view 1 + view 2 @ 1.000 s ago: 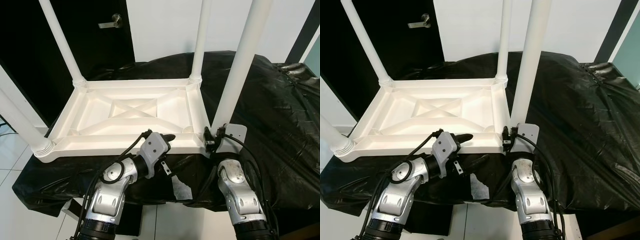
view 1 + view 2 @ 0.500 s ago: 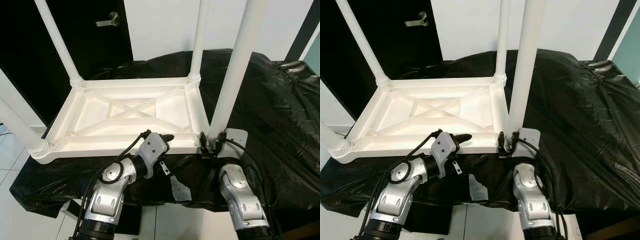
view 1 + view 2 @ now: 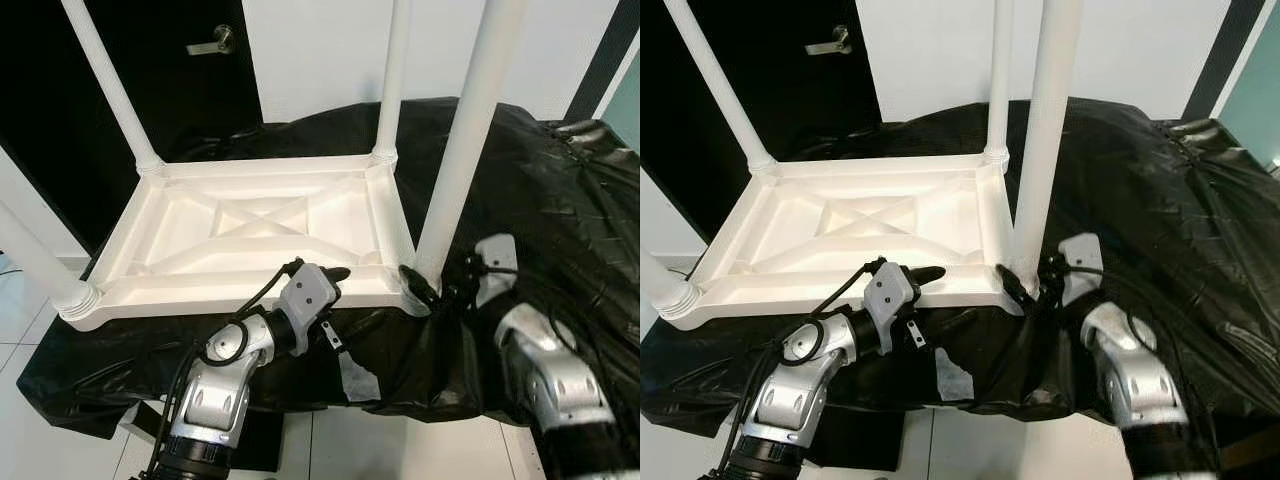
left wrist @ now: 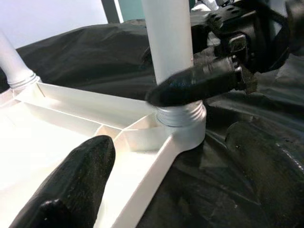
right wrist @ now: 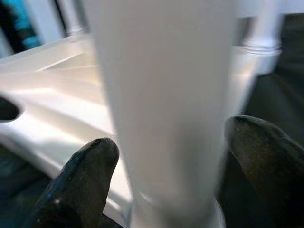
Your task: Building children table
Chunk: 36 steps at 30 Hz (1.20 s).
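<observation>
A white children's table (image 3: 250, 215) lies upside down on black plastic sheeting, with its legs standing up. My right gripper (image 3: 425, 290) is open around the base of the near right leg (image 3: 460, 130), just above its threaded collar (image 4: 180, 116). In the right wrist view the leg sits between both fingers (image 5: 80, 175). My left gripper (image 3: 955, 295) is open and straddles the table's front rim (image 3: 230, 297). One finger (image 4: 71, 185) is over the underside and the other is over the plastic.
The black sheeting (image 3: 560, 200) covers the whole work surface and hangs over its front edge, where there is a pale patch (image 3: 357, 377). Three more legs stand at the other corners, the near left one (image 3: 40, 265) leaning out of frame. A dark door (image 3: 215, 42) is behind on the left.
My right arm has swung out to the right around the near right leg, keeping its fingers at the leg's base. The left arm has held still. The camera shifted slightly.
</observation>
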### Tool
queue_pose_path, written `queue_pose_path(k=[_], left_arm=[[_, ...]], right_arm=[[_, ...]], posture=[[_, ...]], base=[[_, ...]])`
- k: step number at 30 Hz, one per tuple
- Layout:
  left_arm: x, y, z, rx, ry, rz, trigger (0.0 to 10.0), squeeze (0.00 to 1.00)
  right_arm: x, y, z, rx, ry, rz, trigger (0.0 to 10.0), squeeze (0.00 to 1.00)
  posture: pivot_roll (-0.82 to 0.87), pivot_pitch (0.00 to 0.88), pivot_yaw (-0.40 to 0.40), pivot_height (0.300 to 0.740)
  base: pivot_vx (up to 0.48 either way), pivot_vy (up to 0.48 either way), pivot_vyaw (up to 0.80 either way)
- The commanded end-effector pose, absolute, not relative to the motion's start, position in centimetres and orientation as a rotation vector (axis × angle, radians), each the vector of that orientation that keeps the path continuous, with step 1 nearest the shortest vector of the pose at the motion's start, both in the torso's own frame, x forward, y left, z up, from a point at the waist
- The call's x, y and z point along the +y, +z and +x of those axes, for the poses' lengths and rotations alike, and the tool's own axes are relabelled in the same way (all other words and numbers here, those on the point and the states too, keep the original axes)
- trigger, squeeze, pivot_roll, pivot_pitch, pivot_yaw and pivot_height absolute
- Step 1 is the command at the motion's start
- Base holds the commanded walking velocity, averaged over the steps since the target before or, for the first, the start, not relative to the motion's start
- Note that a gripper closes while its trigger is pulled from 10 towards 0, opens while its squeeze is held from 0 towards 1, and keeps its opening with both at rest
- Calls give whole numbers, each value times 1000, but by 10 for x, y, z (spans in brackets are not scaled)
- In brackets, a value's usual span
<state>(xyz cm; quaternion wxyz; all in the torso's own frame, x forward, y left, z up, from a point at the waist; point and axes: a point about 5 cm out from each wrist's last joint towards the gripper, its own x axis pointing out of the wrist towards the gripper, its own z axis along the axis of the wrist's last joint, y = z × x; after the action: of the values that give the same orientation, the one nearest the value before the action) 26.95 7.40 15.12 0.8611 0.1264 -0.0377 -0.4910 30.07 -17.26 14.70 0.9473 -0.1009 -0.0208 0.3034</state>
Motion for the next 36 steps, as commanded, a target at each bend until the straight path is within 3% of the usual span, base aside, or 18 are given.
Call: queue_pose_path(k=[1,4,5,6,7,22,23,34,36], left_arm=[[79,151,277,-85,-888,264,10000,0],[79,151,278,-87,-887,261,10000,0],[78,151,279,-91,-887,264,10000,0],[78,151,279,-91,-887,264,10000,0],[77,152,280,-95,-887,265,10000,0],[78,152,282,-104,-860,256,10000,0],[78,152,282,-105,-856,236,10000,0],[76,150,282,-101,-856,221,10000,0],[76,149,281,-98,-857,221,10000,0]], right_arm=[[-170,143,303,-20,666,-231,10000,0],[-170,140,311,-7,686,-279,9647,0],[-169,139,313,0,700,-292,4157,0],[-169,139,313,0,700,-292,4157,0],[-167,138,316,2,712,-288,0,0],[-172,124,316,34,600,-261,0,0],[-168,116,313,54,518,-266,10000,0],[-149,102,305,71,240,-132,10000,0],[-146,102,304,65,121,-90,10000,0]], posture=[[-58,0,43,740],[-55,0,43,740],[-46,0,38,740],[-46,0,38,740],[-35,0,30,740],[-52,0,28,740],[-70,0,32,740],[-85,0,37,740],[-85,0,40,740]], base=[[0,0,0],[0,0,0],[0,0,0],[0,0,0],[0,0,0],[0,0,0],[0,0,0],[0,0,0],[0,0,0]])
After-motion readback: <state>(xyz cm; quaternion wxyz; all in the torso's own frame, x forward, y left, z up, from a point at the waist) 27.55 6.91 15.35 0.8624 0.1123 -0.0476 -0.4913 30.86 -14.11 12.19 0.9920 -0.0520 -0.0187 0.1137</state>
